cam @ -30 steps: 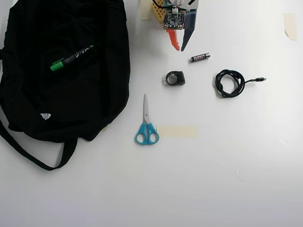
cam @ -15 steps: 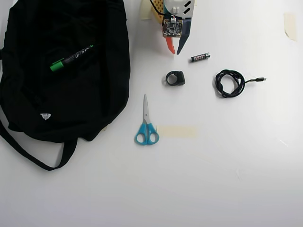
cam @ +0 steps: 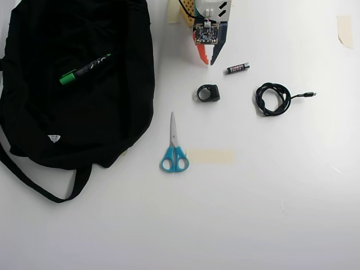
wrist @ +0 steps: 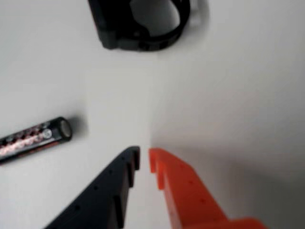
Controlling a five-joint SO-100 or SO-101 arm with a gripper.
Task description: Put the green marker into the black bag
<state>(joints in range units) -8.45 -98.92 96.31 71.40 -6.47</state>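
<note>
the slim dark-barrelled green marker with a bright green cap lies on top of the large soft black fabric bag in the overhead view, at about 10 o'clock from the table centre, cap end toward 8 o'clock. whether it rests on the fabric or inside the opening cannot be told. the two-finger gripper, one finger black and one orange, sits at 12 o'clock; in the wrist view its tips stand almost together with only a thin gap, holding nothing. the small black aaa battery lies just beside it toward 3 o'clock, and a small black ring-shaped part lies near at 6 o'clock. judgement: if the marker counts as placed, keep the arm clear and do not drag the fabric. if it needs regrasping, spread the fingers first, travel toward 9 o'clock above the bag edge, align across the barrel and grip mid-barrel, since soft fabric gives under pressure.
</note>
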